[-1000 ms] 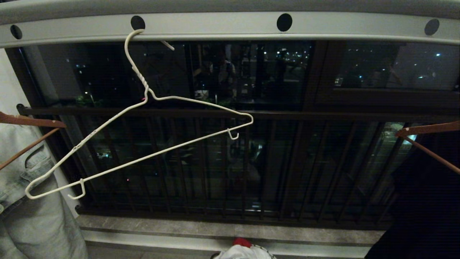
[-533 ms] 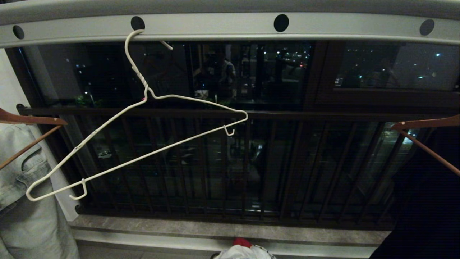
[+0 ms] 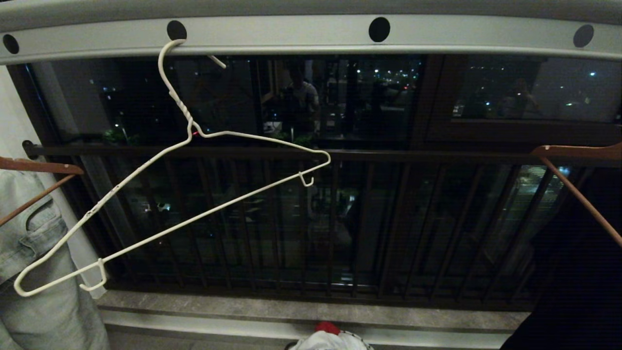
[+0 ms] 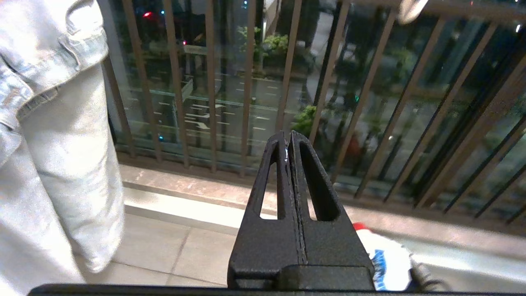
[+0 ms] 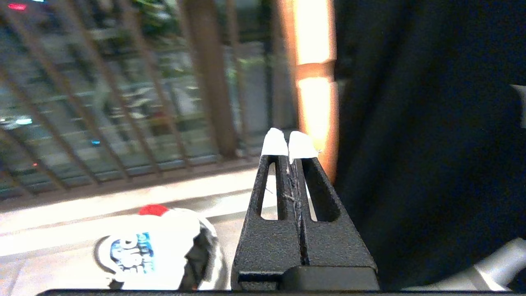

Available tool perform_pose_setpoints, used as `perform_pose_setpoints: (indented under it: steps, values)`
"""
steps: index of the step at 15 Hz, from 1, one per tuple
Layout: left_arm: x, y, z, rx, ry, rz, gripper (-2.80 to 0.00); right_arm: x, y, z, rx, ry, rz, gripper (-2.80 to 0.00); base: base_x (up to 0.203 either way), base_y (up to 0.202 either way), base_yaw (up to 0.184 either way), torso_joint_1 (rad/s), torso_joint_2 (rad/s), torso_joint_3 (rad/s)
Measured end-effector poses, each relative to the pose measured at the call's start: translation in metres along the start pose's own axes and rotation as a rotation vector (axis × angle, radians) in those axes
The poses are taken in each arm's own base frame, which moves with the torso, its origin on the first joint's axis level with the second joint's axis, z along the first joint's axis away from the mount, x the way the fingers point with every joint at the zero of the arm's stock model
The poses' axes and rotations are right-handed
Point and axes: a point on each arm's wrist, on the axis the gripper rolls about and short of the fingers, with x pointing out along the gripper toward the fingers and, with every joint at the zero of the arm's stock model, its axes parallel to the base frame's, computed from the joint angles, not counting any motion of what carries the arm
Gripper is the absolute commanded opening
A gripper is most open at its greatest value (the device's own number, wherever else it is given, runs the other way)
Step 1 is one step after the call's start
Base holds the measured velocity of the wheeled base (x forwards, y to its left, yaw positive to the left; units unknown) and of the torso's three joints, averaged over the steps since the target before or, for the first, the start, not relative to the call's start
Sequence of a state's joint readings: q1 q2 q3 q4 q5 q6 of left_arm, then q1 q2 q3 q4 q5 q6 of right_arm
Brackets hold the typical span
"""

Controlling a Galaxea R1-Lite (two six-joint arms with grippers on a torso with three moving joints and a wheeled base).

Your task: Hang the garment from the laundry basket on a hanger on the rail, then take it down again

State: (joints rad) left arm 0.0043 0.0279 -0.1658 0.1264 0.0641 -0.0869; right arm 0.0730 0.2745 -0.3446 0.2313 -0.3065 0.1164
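The white wire hanger (image 3: 188, 127) hangs bare and steeply tilted, its hook through a hole in the grey rail (image 3: 291, 35). Its low end reaches the jeans on the left. The white garment (image 3: 330, 342) with its blue print (image 5: 133, 253) lies bunched in the laundry basket (image 3: 365, 343) on the floor below. My left gripper (image 4: 287, 137) is shut and empty, above and left of the garment (image 4: 390, 263). My right gripper (image 5: 289, 142), white-tipped, is shut and empty, up and to the right of the basket. Neither gripper shows in the head view.
Pale denim jeans (image 3: 43, 291) hang on a brown wooden hanger (image 3: 39, 167) at the left. A dark garment (image 3: 573, 272) on another wooden hanger (image 3: 578, 151) fills the right. A red cloth (image 3: 326, 326) lies behind the garment. The dark balcony railing (image 3: 388, 156) stands beyond.
The wire hanger has swung, its low end dropping down and to the left. The rail has shifted slightly.
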Motion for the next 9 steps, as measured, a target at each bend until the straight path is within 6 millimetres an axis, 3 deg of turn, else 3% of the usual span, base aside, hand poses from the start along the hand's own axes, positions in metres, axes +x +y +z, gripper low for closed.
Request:
perform_pose_setpoints:
  steps: [4,9]
  values:
    - [0.009,0.001,-0.027,0.134,0.007,-0.048,-2.8,0.015,0.003,-0.022,-0.069,-0.048,0.033,-2.8,0.0,0.0,0.0,0.0,0.0,0.0]
    - [0.011,0.001,-0.033,0.165,0.015,-0.056,-2.8,0.013,0.003,-0.029,-0.137,-0.08,-0.052,-2.8,0.0,0.0,0.0,0.0,0.0,0.0]
